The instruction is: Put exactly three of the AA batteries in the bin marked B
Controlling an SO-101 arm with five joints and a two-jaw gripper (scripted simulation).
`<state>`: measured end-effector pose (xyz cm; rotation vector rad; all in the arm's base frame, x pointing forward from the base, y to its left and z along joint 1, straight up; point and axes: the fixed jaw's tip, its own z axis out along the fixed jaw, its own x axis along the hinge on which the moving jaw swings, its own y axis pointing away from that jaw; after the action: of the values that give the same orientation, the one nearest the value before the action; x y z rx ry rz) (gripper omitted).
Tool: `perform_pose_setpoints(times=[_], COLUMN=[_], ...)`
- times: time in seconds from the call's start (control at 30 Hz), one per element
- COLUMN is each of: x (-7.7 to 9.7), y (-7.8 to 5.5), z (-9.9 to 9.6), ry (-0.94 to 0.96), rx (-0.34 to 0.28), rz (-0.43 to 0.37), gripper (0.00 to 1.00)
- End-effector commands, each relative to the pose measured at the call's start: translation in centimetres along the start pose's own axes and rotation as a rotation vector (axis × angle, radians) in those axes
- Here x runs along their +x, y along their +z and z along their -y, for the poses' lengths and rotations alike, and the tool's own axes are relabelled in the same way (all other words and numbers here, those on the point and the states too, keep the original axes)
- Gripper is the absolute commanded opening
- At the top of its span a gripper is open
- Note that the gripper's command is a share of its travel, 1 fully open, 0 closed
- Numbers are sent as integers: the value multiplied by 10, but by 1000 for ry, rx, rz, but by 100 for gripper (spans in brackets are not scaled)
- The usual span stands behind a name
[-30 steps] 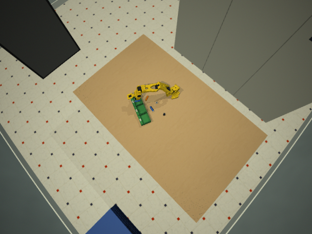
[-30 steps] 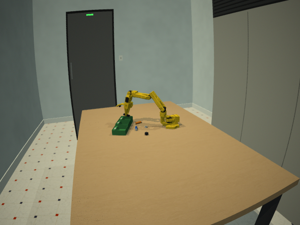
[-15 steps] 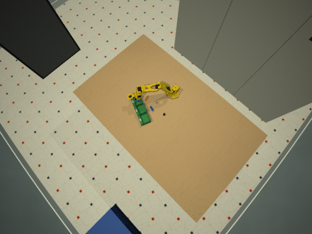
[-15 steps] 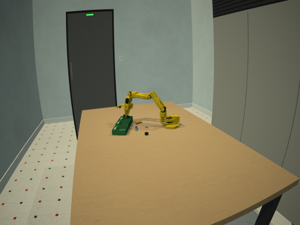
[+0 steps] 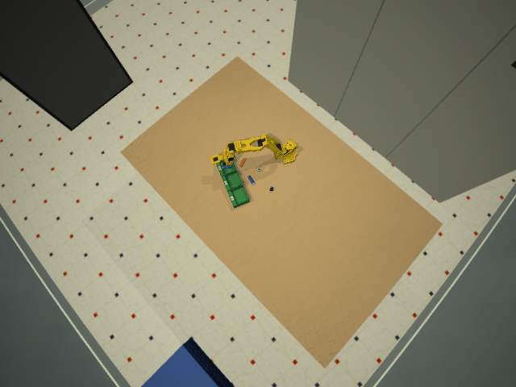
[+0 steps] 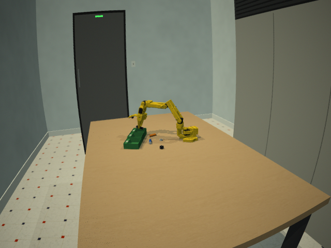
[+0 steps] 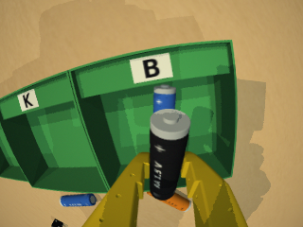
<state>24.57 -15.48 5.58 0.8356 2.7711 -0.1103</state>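
Wrist view, bottom of the frame: the gripper (image 7: 169, 184) is clamped on a black AA battery (image 7: 167, 154), held upright with its grey cap toward the camera, at centre frame over the near wall of the green bin row (image 7: 189, 57). Below and behind it, an orange battery (image 7: 178, 200) lies on the table (image 7: 265, 19), and a blue battery (image 7: 79, 200) lies at lower left near a small black part (image 7: 57, 225). Farther up, the compartment marked B (image 7: 151, 68) already holds one blue battery (image 7: 163, 97); the compartment marked K (image 7: 26, 100), at left, appears to hold nothing. Judged progress: one battery delivered, a second about to be released, a third yet to be fetched. Exterior view, centre: the arm (image 6: 160, 105) arches from its base (image 6: 196, 138) leftward, its wrist pointing down over the far end of the bin row.
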Motion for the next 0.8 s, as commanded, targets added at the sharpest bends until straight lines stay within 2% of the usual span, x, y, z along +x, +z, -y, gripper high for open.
perform_pose_setpoints(times=[0.0, 0.77], x=[-10, -9], y=[-15, -9], z=[2, 2], ry=[-1, -1], rx=[2, 2], rz=[78, 78], gripper=[0, 0])
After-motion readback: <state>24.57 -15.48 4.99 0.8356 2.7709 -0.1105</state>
